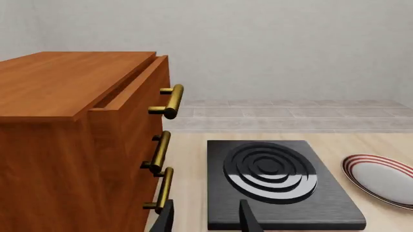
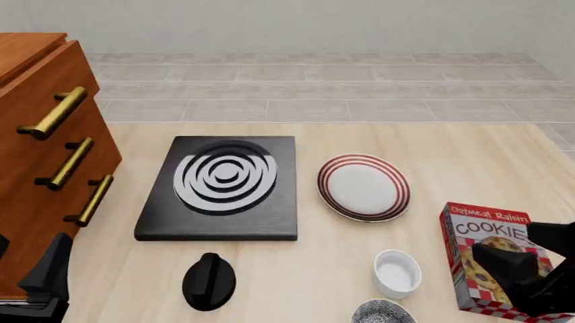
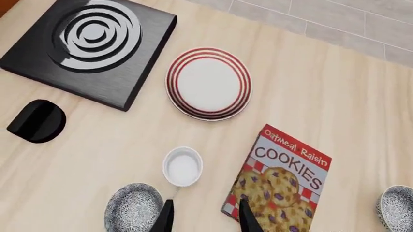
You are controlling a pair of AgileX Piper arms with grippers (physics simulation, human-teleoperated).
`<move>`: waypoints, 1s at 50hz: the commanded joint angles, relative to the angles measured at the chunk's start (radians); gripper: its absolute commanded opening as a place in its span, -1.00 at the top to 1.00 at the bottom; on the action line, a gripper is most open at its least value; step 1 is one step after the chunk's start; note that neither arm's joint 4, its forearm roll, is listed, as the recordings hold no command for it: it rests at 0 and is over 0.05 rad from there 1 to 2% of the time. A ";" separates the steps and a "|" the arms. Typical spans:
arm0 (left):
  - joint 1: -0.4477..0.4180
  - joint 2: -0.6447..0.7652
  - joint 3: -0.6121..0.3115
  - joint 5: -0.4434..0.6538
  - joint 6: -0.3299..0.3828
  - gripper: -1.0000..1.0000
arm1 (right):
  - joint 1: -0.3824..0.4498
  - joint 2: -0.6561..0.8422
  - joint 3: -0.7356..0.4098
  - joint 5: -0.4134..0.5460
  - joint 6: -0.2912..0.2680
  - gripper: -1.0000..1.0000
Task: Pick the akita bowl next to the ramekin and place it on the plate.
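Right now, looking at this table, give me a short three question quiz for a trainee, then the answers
1. True or false: the plate already holds a bowl.
2. Which thing stands closest to the ramekin? A) the stove slab B) a speckled akita bowl C) the wooden drawer cabinet
3. Fill in: the cookie box reads "Oatmeal Raisin ____".

Key
1. False: the plate is bare.
2. B: in the right wrist view the bowl sits just beside the ramekin, near the open right gripper. A second speckled bowl lies on the far side of the cookie box.
3. Cookies.
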 commanded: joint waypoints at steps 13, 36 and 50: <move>0.000 0.000 0.000 0.000 0.000 -1.00 | 0.081 0.021 0.039 0.024 0.045 -1.00; 0.000 0.000 0.000 0.000 0.000 -1.00 | 0.162 0.041 0.107 -0.022 0.101 -1.00; 0.000 0.000 0.000 0.000 0.000 -1.00 | 0.201 0.059 0.151 -0.067 0.132 -1.00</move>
